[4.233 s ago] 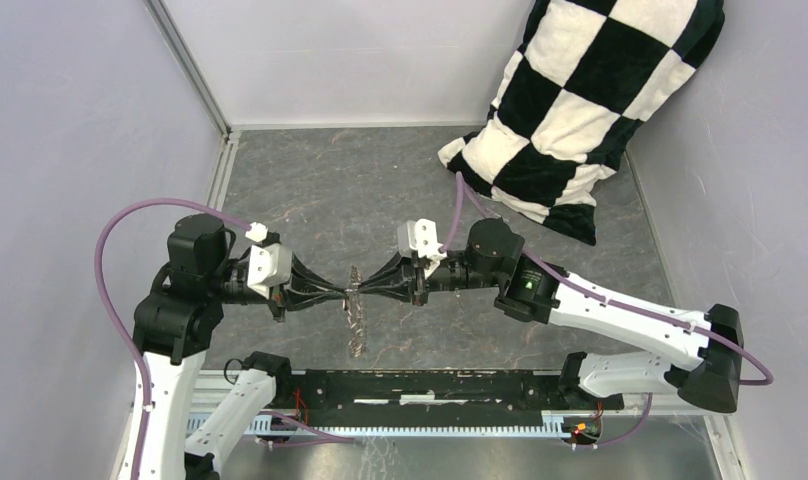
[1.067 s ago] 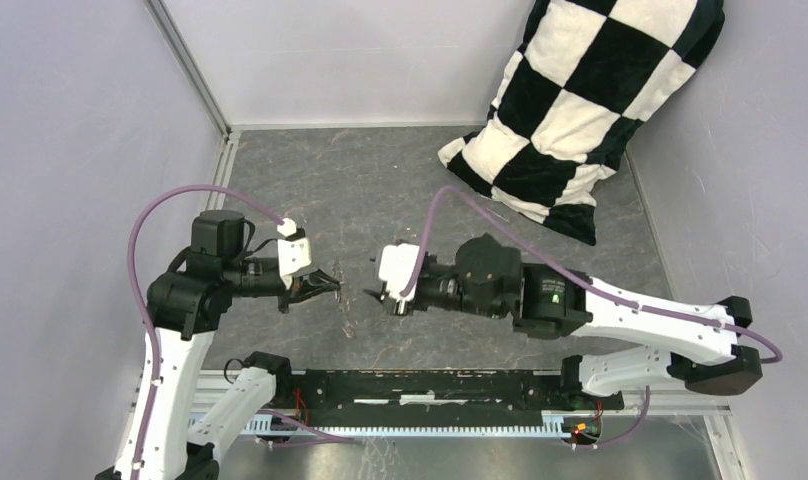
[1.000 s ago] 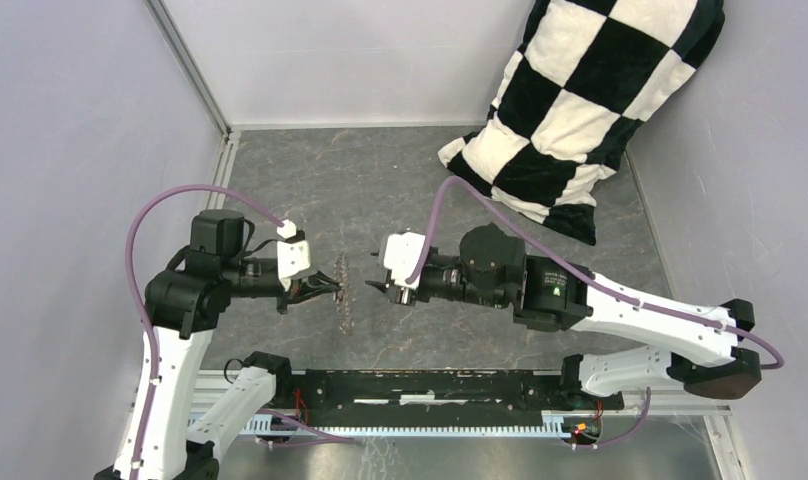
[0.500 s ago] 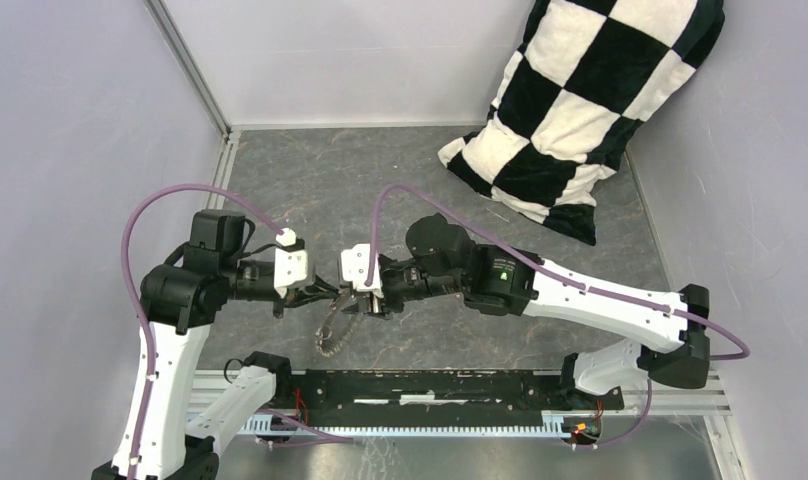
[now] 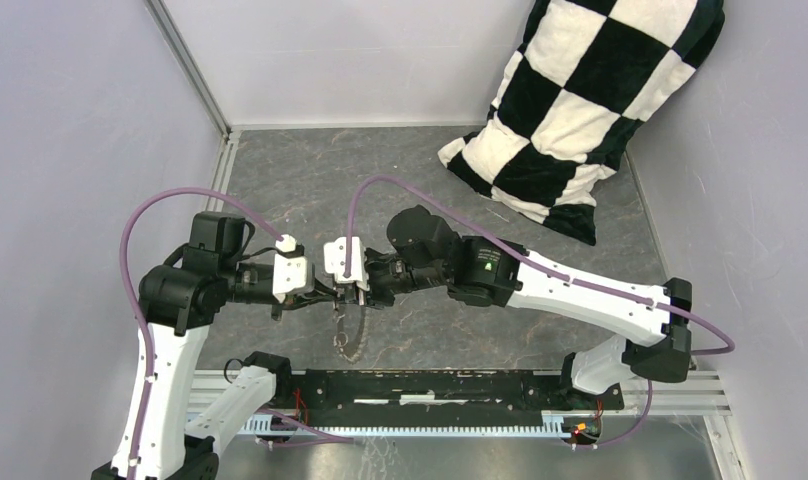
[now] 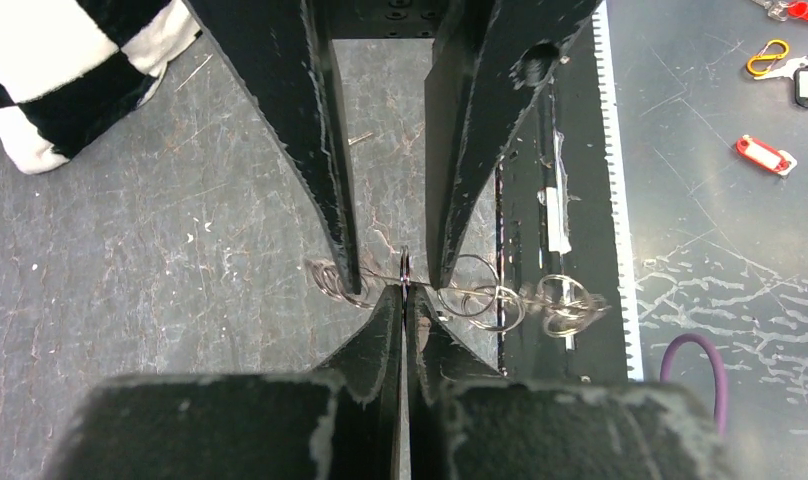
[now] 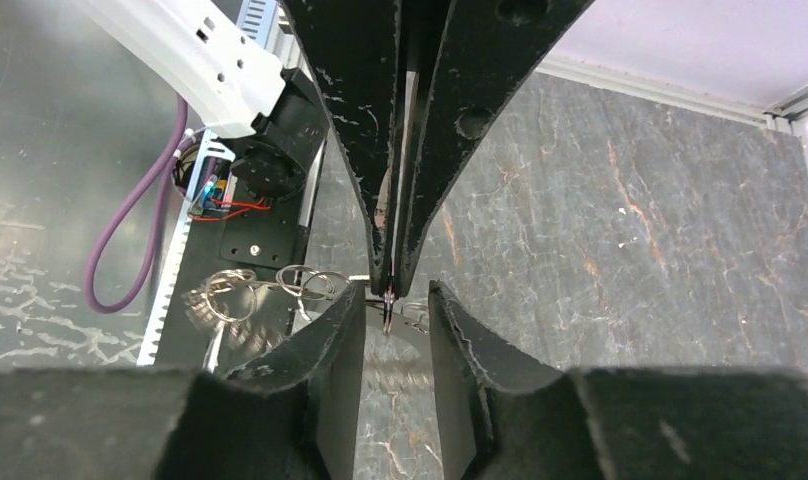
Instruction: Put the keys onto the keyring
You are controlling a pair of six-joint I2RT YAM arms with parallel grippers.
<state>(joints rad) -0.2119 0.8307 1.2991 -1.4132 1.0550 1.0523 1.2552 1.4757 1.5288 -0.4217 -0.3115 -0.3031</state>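
The keyring [image 5: 346, 338] is a wire loop strung with several small silvery rings; it hangs below the two grippers, near the table's front. My left gripper [image 5: 328, 293] is shut on a thin edge-on part of it [image 6: 405, 275]. More of its rings spread to the right in the left wrist view [image 6: 570, 303] and show in the right wrist view [image 7: 230, 292]. My right gripper [image 5: 352, 297] is open, tip to tip with the left one, and its fingers [image 6: 320, 150] straddle the pinched part. Keys with a black tag are visible at the top right of the left wrist view.
A black-and-white chequered pillow [image 5: 590, 100] lies at the back right. A black rail [image 5: 430, 390] runs along the table's front edge. Beyond it, small coloured tags [image 6: 765, 155] lie on a metal surface. Grey walls close in the left, back and right.
My right arm has moved left until its open fingers meet the left gripper's tips. The keyring still hangs below them. The left arm has barely moved.
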